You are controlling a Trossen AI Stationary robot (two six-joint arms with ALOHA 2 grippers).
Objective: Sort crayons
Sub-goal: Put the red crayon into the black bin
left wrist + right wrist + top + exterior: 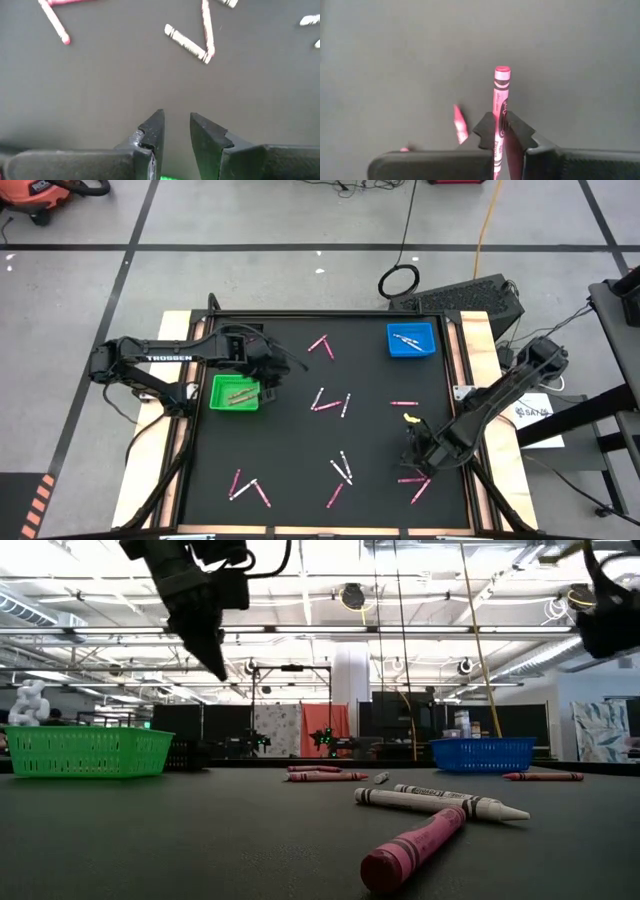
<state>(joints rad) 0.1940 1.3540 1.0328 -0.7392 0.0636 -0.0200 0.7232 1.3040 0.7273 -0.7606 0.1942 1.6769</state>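
Right hand (502, 131) is clamped on a pink crayon (499, 92), which sticks out past the fingertips; in the high view it sits over the near-right part of the black tabletop (290, 430), w/ two more pink crayons (416, 485) lying just beside it.

Left hand (176, 131) hangs above the tabletop next to the green tray (235, 394), fingers a narrow gap apart, nothing btwn them. Green tray holds a couple of crayons; can't tell their colour.

Blue tray (411, 340) at the far-right corner has a pale crayon or two inside.

Rest of the crayons are scattered loose on the tabletop: a pink + white group near the centre (329, 403), a pair at the far middle (321, 344), a pink one right of centre (402, 402), more along the near edge (248, 487).

In the low view, a white crayon (440, 802) and a pink one (415, 843) lie closest, touching at one end.
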